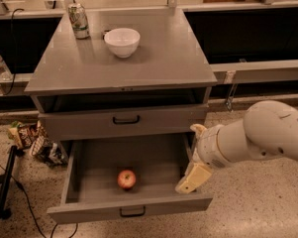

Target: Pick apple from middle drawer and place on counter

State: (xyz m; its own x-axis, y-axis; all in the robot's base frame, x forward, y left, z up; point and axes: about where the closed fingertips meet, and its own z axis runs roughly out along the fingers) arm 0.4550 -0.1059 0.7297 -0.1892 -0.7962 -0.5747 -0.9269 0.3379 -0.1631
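Observation:
The red apple point(126, 179) lies on the floor of the open middle drawer point(89, 209), near its front and a little left of centre. My gripper point(192, 155) is at the drawer's right side, right of the apple and apart from it. Its cream fingers point(191, 179) are spread open and hold nothing. The lower finger hangs over the drawer's front right corner. The grey counter point(158, 58) tops the cabinet above.
A white bowl point(122, 41) and a drink can point(79, 20) stand on the counter. The drawer above point(125, 119) is shut. Snack bags point(32, 140) and a black stand with a cable point(5, 182) lie on the floor at the left. Rails run behind the cabinet.

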